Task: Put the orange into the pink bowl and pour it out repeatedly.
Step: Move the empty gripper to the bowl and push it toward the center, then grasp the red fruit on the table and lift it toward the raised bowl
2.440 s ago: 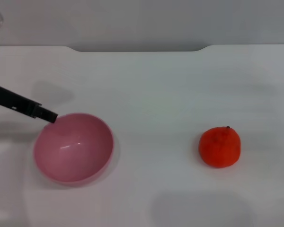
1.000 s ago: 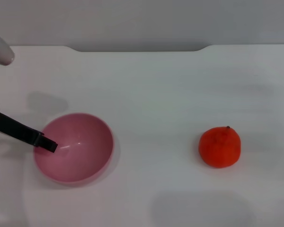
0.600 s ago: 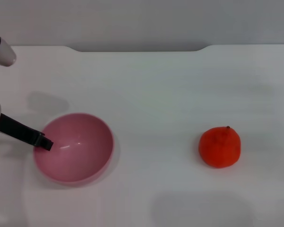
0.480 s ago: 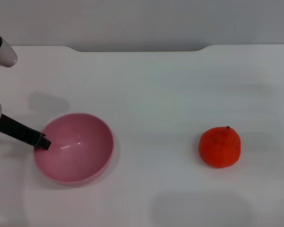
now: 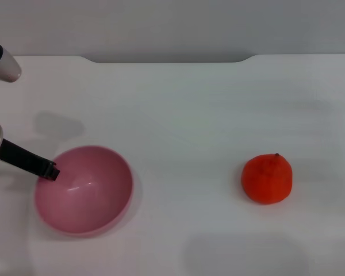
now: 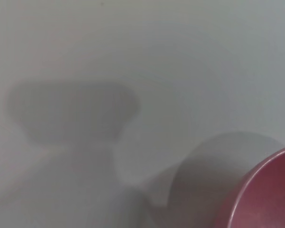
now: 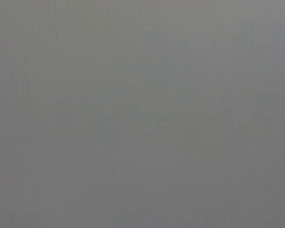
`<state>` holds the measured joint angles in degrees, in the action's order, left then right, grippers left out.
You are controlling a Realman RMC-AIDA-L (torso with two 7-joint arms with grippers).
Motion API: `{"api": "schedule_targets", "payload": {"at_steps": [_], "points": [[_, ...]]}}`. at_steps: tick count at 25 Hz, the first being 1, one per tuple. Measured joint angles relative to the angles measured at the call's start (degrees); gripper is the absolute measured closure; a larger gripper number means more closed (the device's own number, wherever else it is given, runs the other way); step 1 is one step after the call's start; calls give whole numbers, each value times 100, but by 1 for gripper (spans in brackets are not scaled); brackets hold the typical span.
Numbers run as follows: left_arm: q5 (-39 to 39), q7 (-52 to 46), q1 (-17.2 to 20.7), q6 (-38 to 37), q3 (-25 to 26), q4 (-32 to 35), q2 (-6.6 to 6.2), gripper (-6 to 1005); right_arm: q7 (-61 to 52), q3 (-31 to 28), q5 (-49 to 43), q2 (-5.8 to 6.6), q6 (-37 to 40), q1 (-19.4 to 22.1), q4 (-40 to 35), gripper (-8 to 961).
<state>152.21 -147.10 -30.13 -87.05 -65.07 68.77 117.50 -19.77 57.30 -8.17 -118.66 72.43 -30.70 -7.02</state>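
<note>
We can read no text, label, brand, number or sign in any of the views.

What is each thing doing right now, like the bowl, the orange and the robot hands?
pink bowl: upright on the table, nothing inside.
orange: sitting on the table, far from the bowl, untouched.
left gripper: at the bowl's rim.
right gripper: out of sight.
table: white, holding both things.
</note>
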Motion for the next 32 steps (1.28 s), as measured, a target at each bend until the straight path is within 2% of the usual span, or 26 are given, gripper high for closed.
{"api": "schedule_targets", "payload": {"at_steps": [7, 17, 23, 26, 29, 32], "points": [[-232, -11, -65, 110, -6, 29, 34, 965, 0, 0, 0, 1, 8, 14, -150, 491], [-1745, 425, -69, 1321, -238, 7, 43, 965, 0, 127, 1, 8, -478, -237, -702, 490], [-1992, 587, -67, 1431, -184, 5, 14, 964, -1, 663, 0, 8, -920, -673, -982, 491], [-1992, 597, -64, 1264, 148, -2, -12, 964, -1, 1002, 0, 8, -1069, -834, -1075, 490], [-1981, 600, -63, 1181, 298, -4, -17, 964, -46, 1467, 0, 2, -1256, -780, -1385, 490], [-1974, 607, -43, 1019, 365, -4, -91, 964, -448, 2005, -95, 21, -1699, -552, -2025, 491]]}}
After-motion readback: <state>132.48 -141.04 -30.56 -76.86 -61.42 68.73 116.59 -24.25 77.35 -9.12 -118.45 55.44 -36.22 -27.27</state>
